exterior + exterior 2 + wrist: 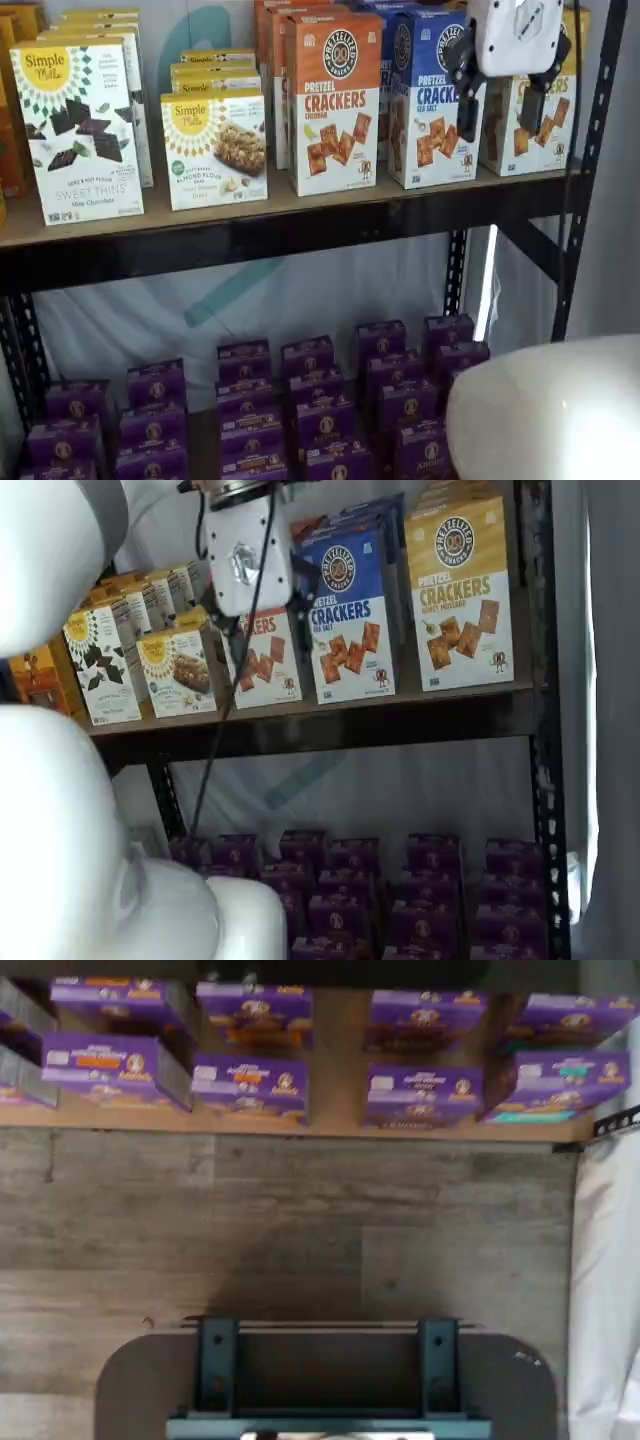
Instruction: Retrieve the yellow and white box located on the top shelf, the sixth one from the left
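— What colours is the yellow and white box (461, 600)?
— Yellow on top with a dark round logo, white below with brown crackers.
— And its neighbours on the top shelf (330, 725)?
— One blue box (347, 620), one orange box (335, 105).
— Down low?
— Purple boxes (320, 420).

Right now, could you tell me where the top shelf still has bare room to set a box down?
The top shelf shows a bare strip along its front edge before the almond flour box, plus narrow gaps beside it. Rightward it is crowded: orange box, blue box and yellow and white box stand close together.
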`<state>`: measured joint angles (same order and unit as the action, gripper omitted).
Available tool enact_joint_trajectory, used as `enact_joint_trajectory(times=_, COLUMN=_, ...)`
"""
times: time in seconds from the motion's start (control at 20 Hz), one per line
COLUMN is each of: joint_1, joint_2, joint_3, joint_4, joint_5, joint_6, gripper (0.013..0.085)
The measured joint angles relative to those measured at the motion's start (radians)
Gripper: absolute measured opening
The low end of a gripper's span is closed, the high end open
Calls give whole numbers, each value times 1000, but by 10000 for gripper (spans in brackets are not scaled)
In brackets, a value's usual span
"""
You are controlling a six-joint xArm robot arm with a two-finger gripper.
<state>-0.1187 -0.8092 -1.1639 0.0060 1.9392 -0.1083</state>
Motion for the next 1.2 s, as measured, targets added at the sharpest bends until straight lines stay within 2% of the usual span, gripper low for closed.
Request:
enact_joint_trajectory(times=0.2, joint_1=-100, joint_2=36, joint_3=-9, joint_4=-5, joint_5=-71, joint_6=-101, gripper=850)
enact_joint_trajectory(times=0.45, joint_1=-192, joint_2=86, joint_3=-29, joint_4=-4, joint_5=-159, joint_6=-189, gripper=850)
enact_joint_trajectory(times=0.85, joint_1=-293, joint_2=171, joint_3=-92, joint_4=12, joint_5=-254, joint_6=-284, gripper=850)
enact_joint_trajectory(times=1.2, joint_1=-360, joint_2=257, joint_3=-183, joint_4=19, joint_5=-264, joint_6=-348, gripper=850)
